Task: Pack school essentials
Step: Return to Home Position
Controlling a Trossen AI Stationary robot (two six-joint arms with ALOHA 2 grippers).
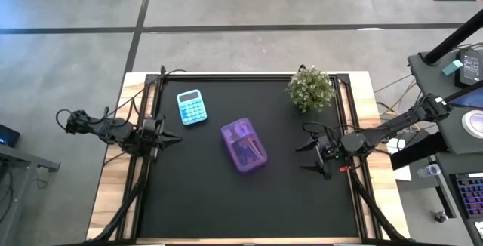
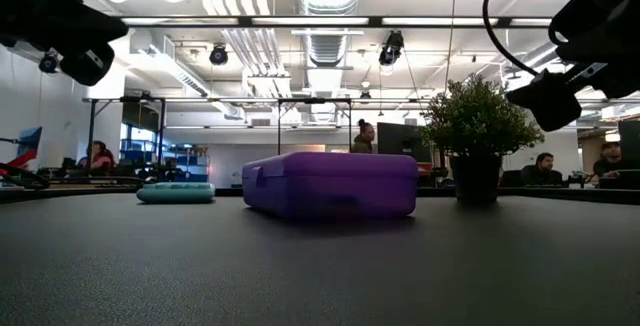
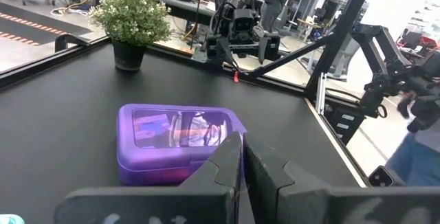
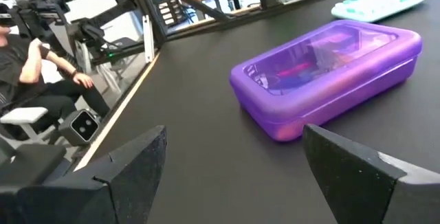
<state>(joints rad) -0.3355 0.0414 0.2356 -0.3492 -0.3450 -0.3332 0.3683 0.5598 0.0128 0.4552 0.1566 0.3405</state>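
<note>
Table with a matte black top (image 1: 189,193) and pale wooden edges, seen from above, with a dark robot arm at each side. At the left edge, the left gripper (image 1: 173,137) hovers over the table with its two fingers pressed together, holding nothing. Just right of it and toward the far side lies a teal pocket calculator (image 1: 191,106) with pale keys, flat on the surface. Near the middle of the table sits a translucent purple plastic box (image 1: 244,146), a rounded rectangle lying at a slant, its lid down and flush all around. Through the lid, the school supplies (image 4: 302,69) show only as dim pink, blue and pale shapes; single items cannot be told apart. From table height the box reads as a low, solid purple slab with rounded corners. Farther right, near the far corner, stands a small leafy potted plant (image 1: 310,89) with pale green foliage in a dark pot, well apart from the box. At the right side, the right gripper (image 1: 308,158) hangs above the table, pointing toward the box, its fingers spread wide and empty.
</note>
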